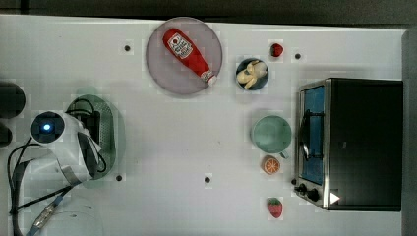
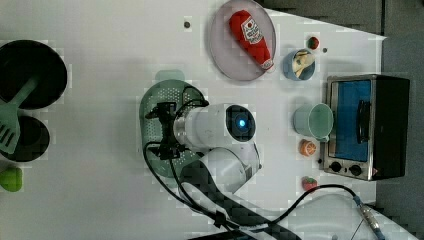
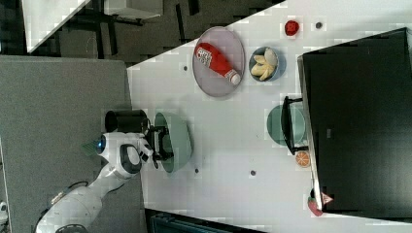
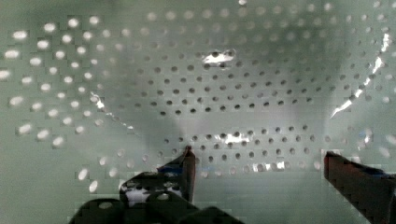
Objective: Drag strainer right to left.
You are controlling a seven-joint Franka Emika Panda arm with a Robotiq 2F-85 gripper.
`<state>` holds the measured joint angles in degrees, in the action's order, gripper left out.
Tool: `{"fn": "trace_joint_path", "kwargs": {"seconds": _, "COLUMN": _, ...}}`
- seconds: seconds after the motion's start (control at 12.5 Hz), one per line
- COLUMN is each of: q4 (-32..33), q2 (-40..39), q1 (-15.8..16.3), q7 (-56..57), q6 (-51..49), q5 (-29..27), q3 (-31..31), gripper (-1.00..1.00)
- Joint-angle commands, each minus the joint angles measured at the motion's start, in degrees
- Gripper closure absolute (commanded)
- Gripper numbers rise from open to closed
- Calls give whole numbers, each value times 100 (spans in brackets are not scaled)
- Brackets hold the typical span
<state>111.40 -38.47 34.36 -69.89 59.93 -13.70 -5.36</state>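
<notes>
Sage-green perforated strainer (image 1: 112, 129) near the top view's left end of the white table (image 1: 196, 142), well apart from the grey-pink plate (image 1: 162, 64) with the ketchup bottle (image 1: 190, 55) and from the green cup (image 1: 271, 133) beside the toaster oven (image 1: 354, 142). Gripper (image 4: 259, 156) down inside the strainer bowl, fingers (image 4: 187, 163) spread wide, pinching nothing, dotted floor visible between them.
</notes>
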Motion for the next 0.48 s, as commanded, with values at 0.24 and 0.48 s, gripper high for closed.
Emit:
{"fn": "trace_joint_path", "kwargs": {"seconds": 0.24, "q4": -457, "q2": -220, "q1": 320, "q7": -276, "q6": -24, "q5": -85, "q3": -21, "gripper": -100}}
{"fn": "trace_joint_path", "kwargs": {"seconds": 0.48, "q4": -472, "q2": -123, "q1": 325, "q7": -108, "q6": -138, "q5": -33, "q3": 62, "gripper": -100}}
